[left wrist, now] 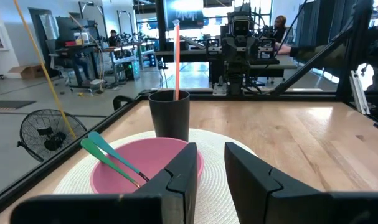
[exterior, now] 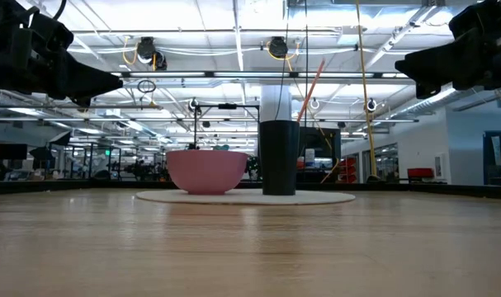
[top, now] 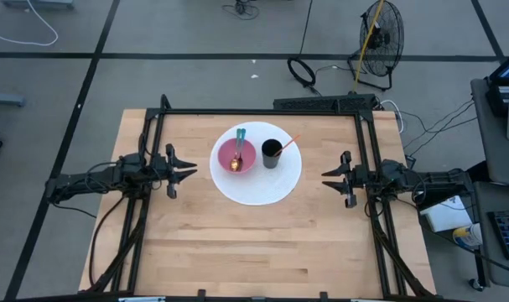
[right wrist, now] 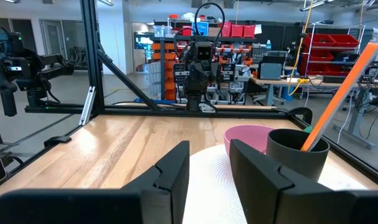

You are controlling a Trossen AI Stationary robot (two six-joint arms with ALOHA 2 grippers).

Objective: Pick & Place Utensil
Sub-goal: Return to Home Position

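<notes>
Orange straw [top: 289, 143] stands tilted in the black cup [top: 272, 153], its upper end leaning out over the rim toward the right arm's side, at the middle of a wooden counter [top: 237, 252]. From the front edge, bare planks run to a round white mat [top: 254, 191], which carries both the cup and a pink bowl [top: 247, 161]. The two sit just beside each other, the bowl toward the left arm and the cup toward the right. Utensils with teal and green handles [left wrist: 111, 157] rest inside the bowl, the handles angled up over its rim. Level with the mat, the left pincer [top: 189, 170] hangs well clear of the bowl and points toward it, its fingers parted by a narrow gap with nothing between them. Opposite, the right pincer [top: 328, 179] is held the same way, facing the cup from a distance, narrowly open and holding nothing. Both are raised off the counter surface, as the low view shows. A black metal frame [top: 262, 111] borders the counter's sides and far edge. Beyond it, on the grey floor [top: 195, 33], a round fan [top: 380, 33] stands among loose cables [top: 303, 72].
</notes>
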